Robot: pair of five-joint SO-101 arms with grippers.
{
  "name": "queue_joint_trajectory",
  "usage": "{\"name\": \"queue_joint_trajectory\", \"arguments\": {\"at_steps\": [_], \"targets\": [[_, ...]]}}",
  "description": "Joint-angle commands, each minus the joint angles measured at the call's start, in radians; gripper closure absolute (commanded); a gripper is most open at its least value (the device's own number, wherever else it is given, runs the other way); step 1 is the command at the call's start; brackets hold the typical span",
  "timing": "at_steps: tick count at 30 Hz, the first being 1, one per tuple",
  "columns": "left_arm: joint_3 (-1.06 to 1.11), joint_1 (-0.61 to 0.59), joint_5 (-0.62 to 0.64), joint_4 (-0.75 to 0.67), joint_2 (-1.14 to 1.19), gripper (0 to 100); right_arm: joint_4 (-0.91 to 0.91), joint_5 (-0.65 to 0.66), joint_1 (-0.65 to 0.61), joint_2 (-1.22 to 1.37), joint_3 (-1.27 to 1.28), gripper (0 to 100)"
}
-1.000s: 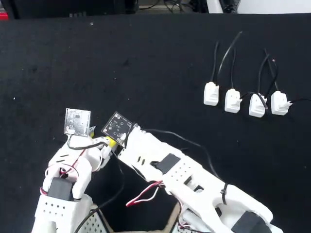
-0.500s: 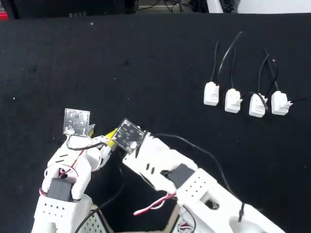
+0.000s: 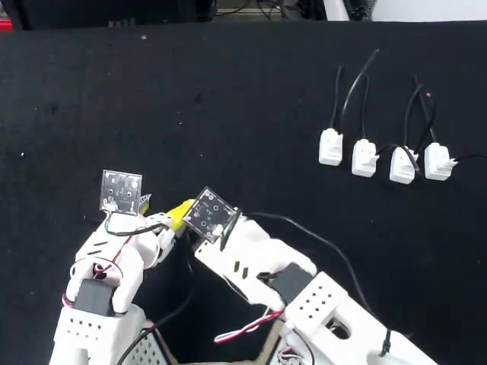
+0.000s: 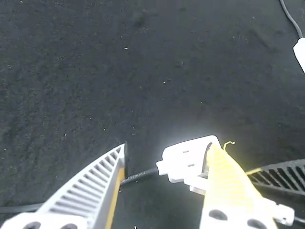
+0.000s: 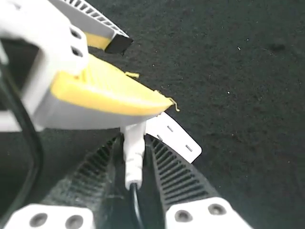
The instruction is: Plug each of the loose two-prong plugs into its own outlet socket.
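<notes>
Right pincer (image 5: pixel 134 143) is clamping tight on the white neck of a two-prong plug (image 5: pixel 174 136), body sticking out just past its fingertips, while left pincer (image 4: pixel 167 147) is gaping wide, holding nothing, its yellow finger (image 4: pixel 224 176) just beside that plug's body.

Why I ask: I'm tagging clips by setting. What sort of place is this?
Probably a robotics lab bench: two white arms side by side, a black table, and a row of corded plugs laid out for practice.
</notes>
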Motion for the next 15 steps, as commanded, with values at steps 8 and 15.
{"name": "queue_joint_trajectory", "arguments": {"at_steps": [8, 15], "targets": [[-0.002, 0.001, -0.009, -0.002, 0.000, 74, 0.000, -0.021, -0.008, -0.147, 0.013, 98.8], [-0.007, 0.001, -0.009, -0.002, 0.000, 74, 0.002, -0.017, -0.008, -0.153, 0.021, 98.8]]}}
